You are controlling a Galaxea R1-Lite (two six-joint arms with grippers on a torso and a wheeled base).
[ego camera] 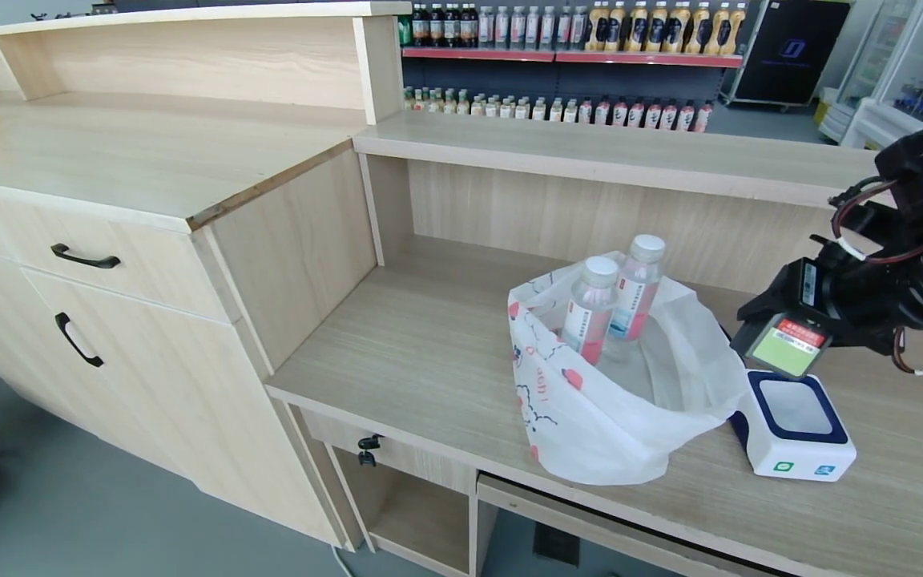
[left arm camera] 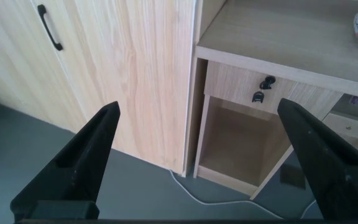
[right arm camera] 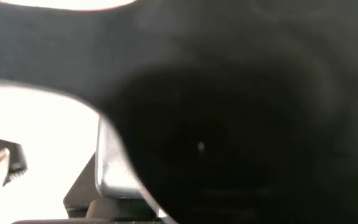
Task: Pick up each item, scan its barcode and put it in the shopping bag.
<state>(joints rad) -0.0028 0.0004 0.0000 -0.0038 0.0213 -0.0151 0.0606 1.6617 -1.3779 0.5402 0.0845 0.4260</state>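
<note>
Holding: right tool [ego camera: 775, 322] clamps a small flat packet with a green face and red strip [ego camera: 788, 353] at the right of the frame, just above the white box scanner with a dark-blue-rimmed window [ego camera: 796, 425].
Handling: the packet looks light and stiff, so it is likely best pinched by its edges with the printed face left bare.
Left tool [left arm camera: 197, 165]: jaws wide apart, empty, beside the pale wooden cupboard front [left arm camera: 135, 74].
Bag: white plastic shopping bag with red print [ego camera: 582, 417] at centre frame on the tabletop [ego camera: 429, 344], soft and slumped.
In the way: two clear white-capped bottles [ego camera: 590, 312] stand inside, and the bag's floppy rim sits just beside the scanner.

Two bottles [ego camera: 590, 311] stand in the white shopping bag [ego camera: 582, 425]; green packet [ego camera: 787, 346] near scanner [ego camera: 800, 429]
</note>
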